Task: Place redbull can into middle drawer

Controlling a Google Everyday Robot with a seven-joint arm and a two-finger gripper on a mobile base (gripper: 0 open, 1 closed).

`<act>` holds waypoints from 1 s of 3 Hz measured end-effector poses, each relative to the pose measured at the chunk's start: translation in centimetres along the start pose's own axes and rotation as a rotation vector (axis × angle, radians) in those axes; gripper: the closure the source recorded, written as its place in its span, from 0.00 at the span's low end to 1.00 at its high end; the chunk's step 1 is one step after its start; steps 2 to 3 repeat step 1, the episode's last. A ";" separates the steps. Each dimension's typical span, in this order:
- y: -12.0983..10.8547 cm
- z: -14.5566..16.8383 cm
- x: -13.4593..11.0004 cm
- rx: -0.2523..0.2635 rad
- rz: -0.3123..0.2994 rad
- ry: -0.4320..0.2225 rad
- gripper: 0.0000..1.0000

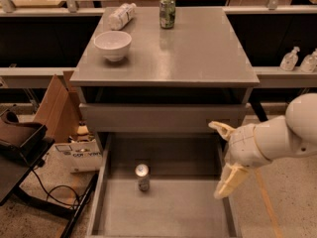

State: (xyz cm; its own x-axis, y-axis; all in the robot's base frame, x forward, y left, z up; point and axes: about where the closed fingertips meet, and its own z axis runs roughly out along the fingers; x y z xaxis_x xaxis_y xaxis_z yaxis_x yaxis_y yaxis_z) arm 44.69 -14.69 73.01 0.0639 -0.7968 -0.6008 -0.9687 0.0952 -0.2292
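The redbull can (142,177) stands upright in the open middle drawer (168,213), left of centre. The gripper (216,160) hangs over the drawer's right wall, spread wide and empty.

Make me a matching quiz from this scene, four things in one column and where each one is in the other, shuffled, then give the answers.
Things:
1. redbull can
2. green can
3. white bowl
4. gripper

Places:
A. front left of the cabinet top
B. upright on the floor of the open middle drawer
C. fingers open, at the drawer's right side, apart from the can
D. near the back edge of the cabinet top

Pairs: 1-B, 2-D, 3-A, 4-C
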 end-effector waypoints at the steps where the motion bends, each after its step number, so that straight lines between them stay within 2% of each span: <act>1: -1.6 -6.3 -3.2 0.046 -0.060 0.194 0.00; 3: -1.6 -6.3 -3.2 0.046 -0.060 0.194 0.00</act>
